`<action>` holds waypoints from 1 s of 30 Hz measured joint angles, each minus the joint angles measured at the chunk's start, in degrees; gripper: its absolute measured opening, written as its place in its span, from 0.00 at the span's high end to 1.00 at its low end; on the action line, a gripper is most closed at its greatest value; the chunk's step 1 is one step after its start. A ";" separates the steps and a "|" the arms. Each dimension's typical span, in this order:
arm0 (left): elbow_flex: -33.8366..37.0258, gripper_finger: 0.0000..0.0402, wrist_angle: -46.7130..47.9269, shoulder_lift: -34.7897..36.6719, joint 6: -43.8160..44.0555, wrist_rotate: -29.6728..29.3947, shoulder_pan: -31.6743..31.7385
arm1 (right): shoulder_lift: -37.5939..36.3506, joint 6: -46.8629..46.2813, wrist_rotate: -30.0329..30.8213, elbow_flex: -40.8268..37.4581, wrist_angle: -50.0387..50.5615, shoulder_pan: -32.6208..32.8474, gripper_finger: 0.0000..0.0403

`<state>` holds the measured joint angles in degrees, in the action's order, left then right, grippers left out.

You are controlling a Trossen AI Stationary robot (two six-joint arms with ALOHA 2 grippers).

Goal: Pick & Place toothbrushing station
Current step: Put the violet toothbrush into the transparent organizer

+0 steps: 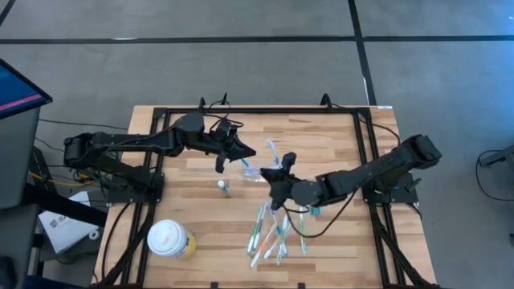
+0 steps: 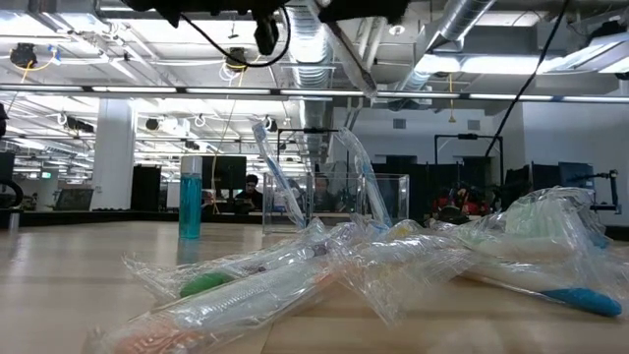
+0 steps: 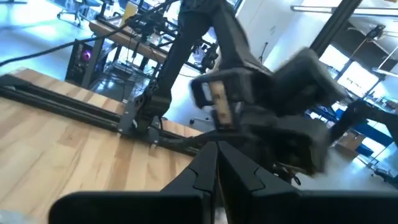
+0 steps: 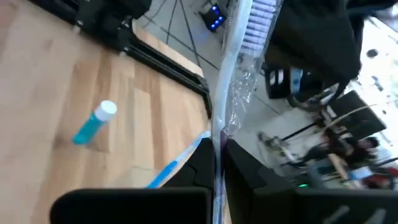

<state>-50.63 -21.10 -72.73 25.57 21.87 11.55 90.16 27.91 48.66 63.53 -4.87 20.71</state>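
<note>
The clear holder [image 2: 339,202] stands on the table's middle [image 1: 255,171]. Two wrapped toothbrushes [image 2: 270,162] lean in it. My right gripper [image 1: 273,170] hovers beside the holder, shut on a wrapped toothbrush [image 4: 239,68]. My left gripper [image 1: 247,152] is shut just left of the holder, above the table; its wrist view [image 3: 216,168] shows nothing held. A pile of wrapped toothbrushes [image 1: 273,229] lies nearer the front edge. My right gripper pinches the wrapped toothbrush between its two fingers [image 4: 205,165], through the clear wrapper [image 4: 219,146]. The brush runs on past the fingertips, along the fingers, with its bristle head [image 4: 261,18] at the free end. It is held above the table.
A small blue tube [image 1: 223,187] stands left of the holder and shows in the right wrist view [image 4: 93,124]. A white-lidded yellow cup [image 1: 170,239] stands at the front left. A black frame [image 1: 265,111] borders the wooden table.
</note>
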 joint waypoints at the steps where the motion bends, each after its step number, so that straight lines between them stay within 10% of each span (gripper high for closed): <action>1: 0.59 0.98 -0.11 0.67 -0.03 -0.02 0.00 | -0.92 -1.07 -1.15 -0.94 -0.59 0.00 0.99; 30: 10.70 0.98 -0.90 7.00 -11.67 -1.31 -3.27 | -16.34 -22.17 -22.22 -31.74 -37.05 -11.19 0.99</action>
<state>-39.94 -22.00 -65.73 13.90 20.56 8.28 73.82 5.74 26.44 31.78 -41.92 9.52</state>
